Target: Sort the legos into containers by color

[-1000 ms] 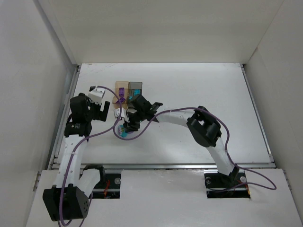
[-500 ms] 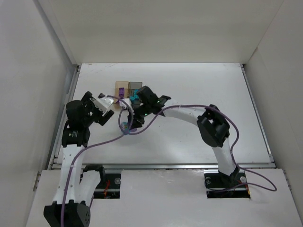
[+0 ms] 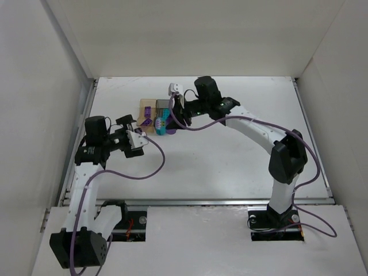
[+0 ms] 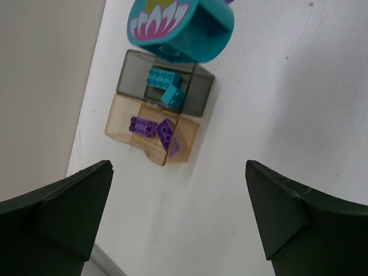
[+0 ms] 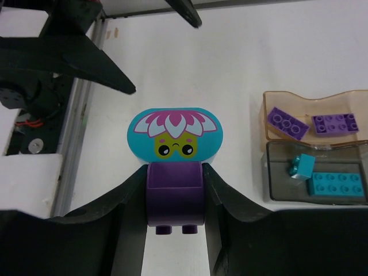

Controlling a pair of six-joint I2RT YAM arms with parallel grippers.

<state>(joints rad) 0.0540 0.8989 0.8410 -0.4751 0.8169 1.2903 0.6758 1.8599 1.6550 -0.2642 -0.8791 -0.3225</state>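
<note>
- The right hand (image 5: 174, 192) is closed on the purple base of a chunky two-colour plastic lego figure (image 5: 172, 135), which has a purple block below and a rounded teal head printed with a lotus face. Both fingers are pressed on the base's sides.
- The figure is held above the white table (image 3: 230, 155) at the end of the bins, nearest the grey one. Whether it overhangs that bin cannot be told.
- Two purple bricks (image 5: 286, 123) are seen inside the translucent amber-orange plastic bin (image 5: 265, 115).
- Two teal bricks (image 5: 336, 184) are seen inside the adjoining smoky dark grey plastic bin (image 5: 270, 172). The two bins' walls are touching.
- The colour match is judged split, since the gripped part is purple and the head is teal. The two joined legos should be pulled apart before release.
- The figure looks large against either bin, and it should first be held out for the left hand to pull the teal head off.
- The purple base should then be lowered until it sits within the walls of the purple bricks' bin, and only then should the fingers be parted. A high drop is likely to bounce out or shift the light bins.
- The left hand (image 4: 177, 164) is spread wide with nothing held. It hovers apart from the bins and is needed next to pull the teal head off the purple base.
</note>
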